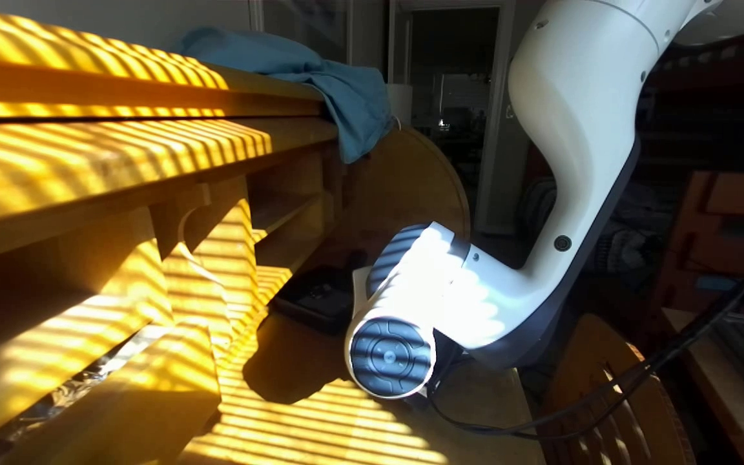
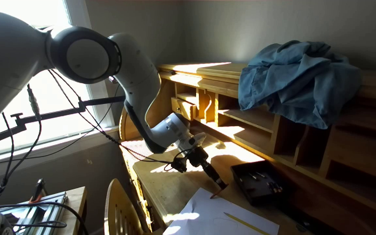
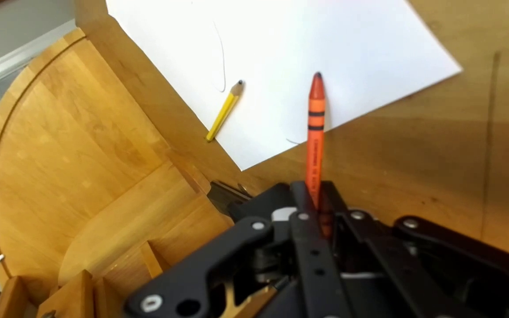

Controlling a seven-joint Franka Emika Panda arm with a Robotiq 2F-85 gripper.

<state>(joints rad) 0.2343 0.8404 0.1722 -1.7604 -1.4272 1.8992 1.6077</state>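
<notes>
Gripping the crayon (image 3: 315, 148) toward its rear, the hand (image 3: 313, 190) has its fingers (image 3: 301, 201) pressed in on either side. Most of the crayon sticks out past them, and its red tip (image 3: 317, 89), dark at the end, points away from the hand. In the wrist view its long axis runs almost straight up the view, tip uppermost. In an exterior view it slants down to the left of that view, crosswise to the fingers, tip lowest. From where I stand, the tip looks to be over a corner of the paper (image 3: 360, 57), while the part nearer the fingers is over the desk (image 3: 413, 163); whether tip and paper touch, I can't make out.

Near it, on the same paper, lies the pencil (image 3: 224, 112), apart from the crayon and at an angle to it, its sharpened point on the paper. Thin curved lines (image 3: 223, 62) are drawn there too. A tray (image 2: 256, 196) sits just beside the paper, with small items (image 2: 275, 187) inside, too dim to name. Past it are the desk's shelves (image 2: 250, 119), and a cloth (image 2: 295, 78) droops from the top of them. A chair (image 2: 119, 205) stands at the desk's edge. The arm (image 2: 139, 81) bends low over the desk in striped sunlight, and in an exterior view its wrist (image 1: 404, 297) hides the hand.
</notes>
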